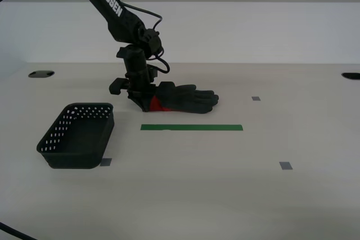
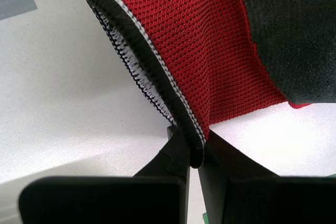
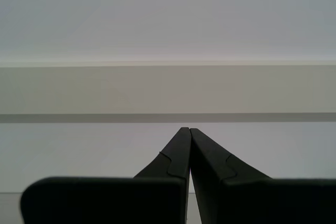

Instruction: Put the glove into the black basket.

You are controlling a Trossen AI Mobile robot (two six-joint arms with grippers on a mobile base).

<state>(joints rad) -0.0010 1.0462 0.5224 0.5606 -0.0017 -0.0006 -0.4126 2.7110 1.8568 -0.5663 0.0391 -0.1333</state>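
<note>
The glove (image 1: 185, 99) lies flat on the white table, dark fingers toward the exterior view's right, red cuff toward the left. My second gripper (image 1: 147, 103) comes down on the cuff end and is shut on the cuff's black-and-white edge (image 2: 157, 85); the red knit (image 2: 205, 51) fills the second wrist view. The black basket (image 1: 79, 135) stands empty on the table in front of the glove and toward the exterior view's left. My first gripper (image 3: 189, 132) is shut on nothing and faces a bare wall; it is outside the exterior view.
A green tape strip (image 1: 191, 127) lies on the table just in front of the glove. Small grey tape squares (image 1: 286, 166) mark the table on the exterior view's right, with another (image 1: 105, 162) by the basket. Dark holes (image 1: 41, 74) sit at the table's far corners.
</note>
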